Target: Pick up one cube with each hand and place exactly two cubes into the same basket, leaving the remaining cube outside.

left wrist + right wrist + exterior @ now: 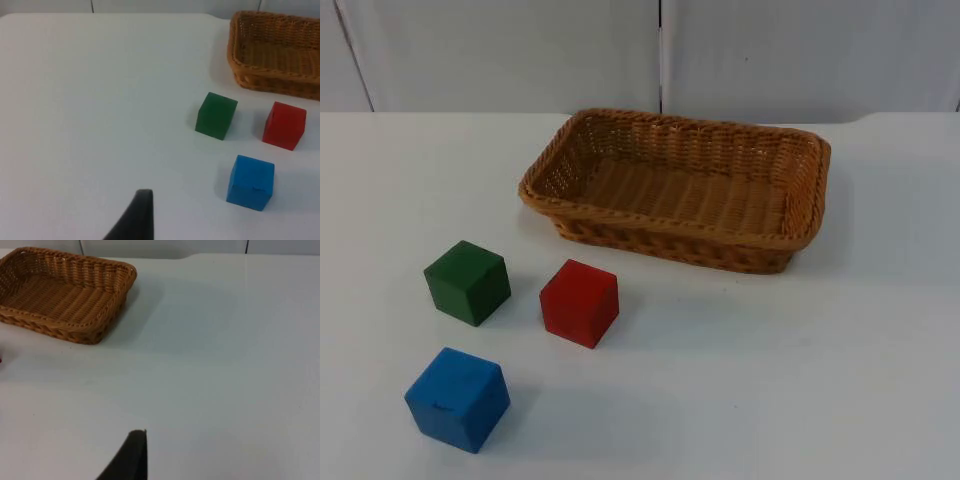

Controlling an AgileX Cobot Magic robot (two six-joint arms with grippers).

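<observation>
Nothing grasped yet: green cube (468,282), red cube (579,302) and blue cube (457,398) sit apart, near-left of the empty wicker basket (672,232). Cannot tell either claw's spread. Best to descend squarely over flat faces, left on green, right on red.

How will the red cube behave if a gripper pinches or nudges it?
The red cube has flat faces and square edges, so it will probably slide rather than roll when nudged. It looks solid and stiff, likely painted wood, so a pinch should not deform it. Its smooth faces may be somewhat slippery; gripping two opposite faces squarely seems safest.
</observation>
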